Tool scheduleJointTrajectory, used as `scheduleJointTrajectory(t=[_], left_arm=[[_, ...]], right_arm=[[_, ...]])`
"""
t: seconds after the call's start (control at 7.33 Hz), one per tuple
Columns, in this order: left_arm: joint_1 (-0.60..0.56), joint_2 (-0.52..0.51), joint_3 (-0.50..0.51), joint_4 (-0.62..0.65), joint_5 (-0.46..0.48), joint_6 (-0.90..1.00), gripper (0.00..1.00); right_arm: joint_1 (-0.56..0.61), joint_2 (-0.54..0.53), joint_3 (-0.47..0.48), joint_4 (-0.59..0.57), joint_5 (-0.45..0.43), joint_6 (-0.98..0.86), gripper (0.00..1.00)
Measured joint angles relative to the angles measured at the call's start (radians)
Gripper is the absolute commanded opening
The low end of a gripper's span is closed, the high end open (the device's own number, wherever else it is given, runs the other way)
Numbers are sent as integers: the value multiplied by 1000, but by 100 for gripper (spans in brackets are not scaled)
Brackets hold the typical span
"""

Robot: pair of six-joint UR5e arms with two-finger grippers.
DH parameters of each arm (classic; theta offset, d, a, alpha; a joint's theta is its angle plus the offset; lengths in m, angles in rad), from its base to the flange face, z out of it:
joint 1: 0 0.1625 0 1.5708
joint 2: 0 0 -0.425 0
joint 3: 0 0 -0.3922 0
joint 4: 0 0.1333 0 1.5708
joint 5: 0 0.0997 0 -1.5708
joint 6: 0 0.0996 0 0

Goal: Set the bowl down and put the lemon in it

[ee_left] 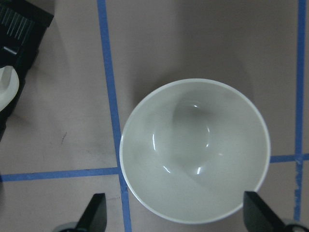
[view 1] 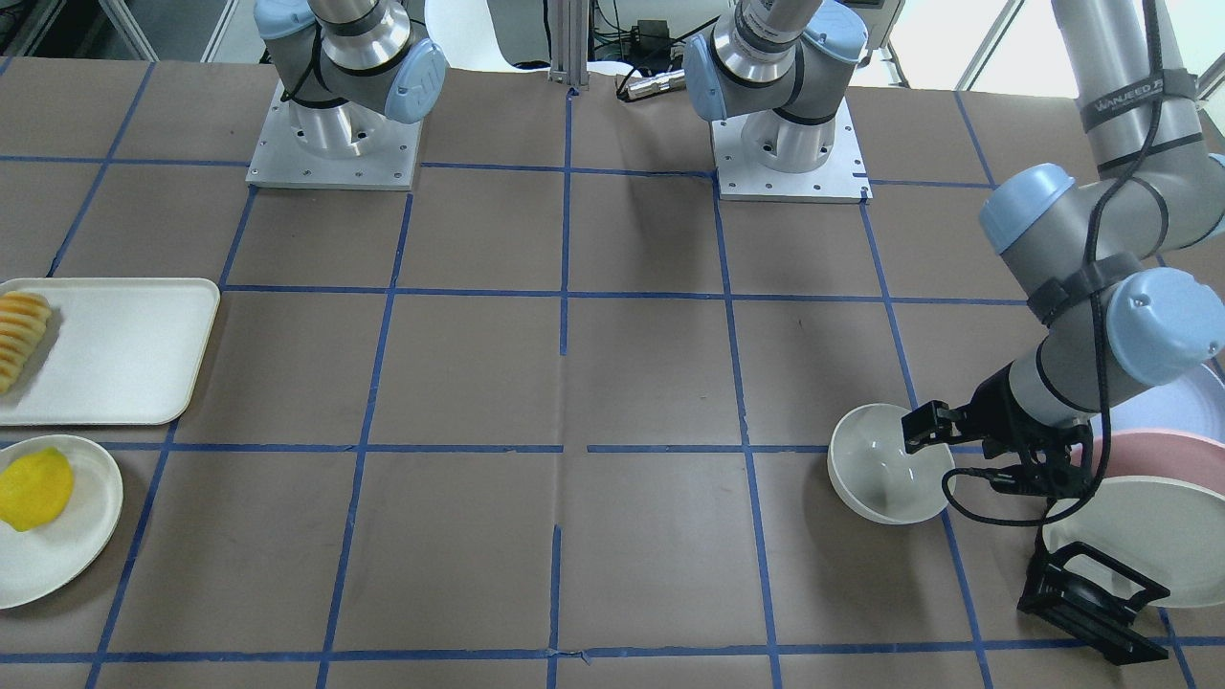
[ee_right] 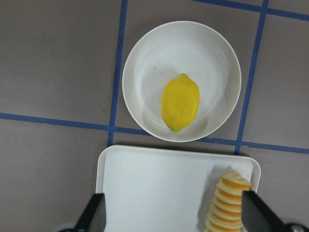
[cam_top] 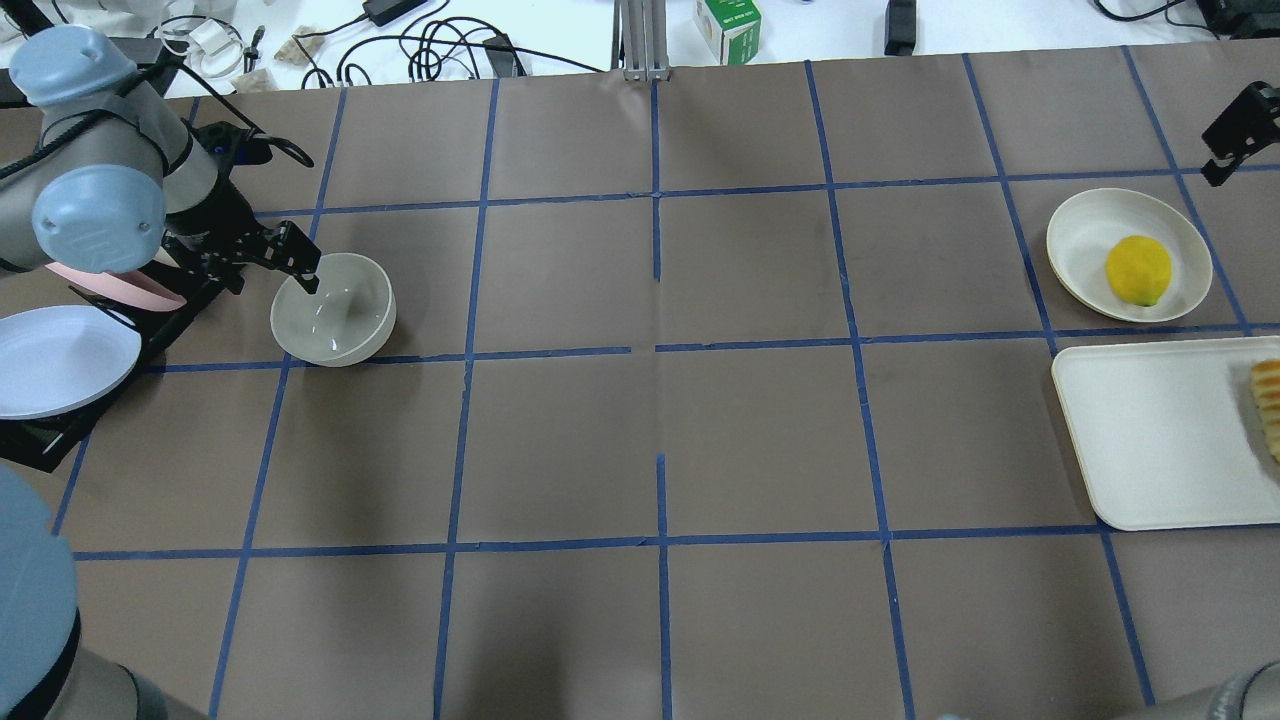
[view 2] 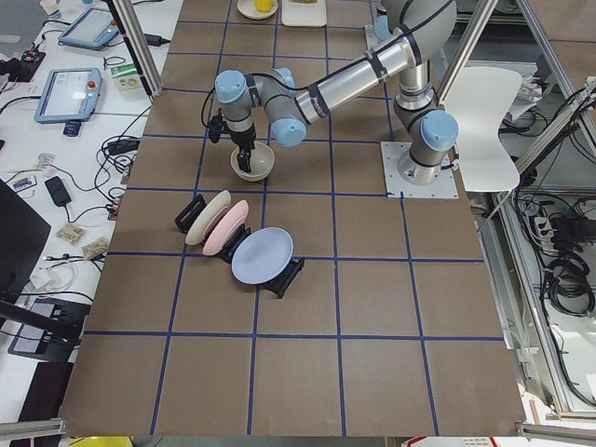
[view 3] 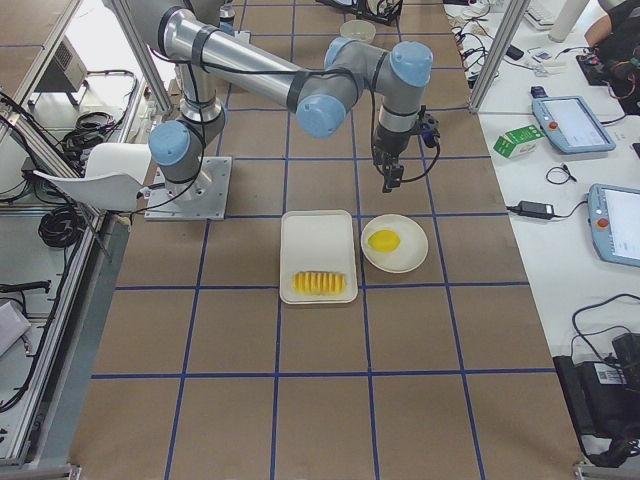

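The off-white bowl (view 1: 885, 478) (cam_top: 335, 315) (ee_left: 193, 150) stands upright on the table by the plate rack. My left gripper (view 1: 924, 426) (cam_top: 300, 262) (ee_left: 176, 217) is open, just over the bowl's rim on the rack side. Its fingers (ee_left: 94, 212) are spread narrower than the bowl and hold nothing. The yellow lemon (view 1: 36, 488) (cam_top: 1138, 270) (ee_right: 180, 102) lies on a shallow cream plate (cam_top: 1080, 220) (ee_right: 145, 58) at the table's other end. My right gripper (cam_top: 1235, 130) (ee_right: 174, 217) is open and empty, high above the plate and tray.
A white tray (view 1: 124, 354) (cam_top: 1150, 430) beside the lemon's plate holds an orange-yellow sliced piece (view 1: 19, 335) (ee_right: 227, 203). A black rack (view 1: 1091, 598) (view 2: 237, 242) with blue, pink and cream plates stands right behind my left gripper. Blue tape lines grid the brown table.
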Motion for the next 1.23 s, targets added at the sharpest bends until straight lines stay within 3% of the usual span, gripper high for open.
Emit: scheduleJointTrajectory(t=[0.14,0.27,0.41,0.55,0.82,1.09,1.23], left_arm=[[12,-20,-5,13,0,22,100],[20,-35,-7,19,0,32,86],[25,-50,-8,22,0,34,63],[27,-67,-8,22,-1,33,49],[28,-95,-7,23,-3,33,2],[28,-103,4,24,-3,37,0],[28,-100,8,25,-4,38,0]], right_arm=[[-11,16,17,-22,0,-12,98],[-15,49,51,-82,0,-16,98],[-16,98,95,-183,11,-18,99],[-17,162,135,-298,35,-25,100],[-17,272,171,-461,63,-51,98],[-17,323,177,-494,64,-73,74],[-17,329,176,-496,59,-79,46]])
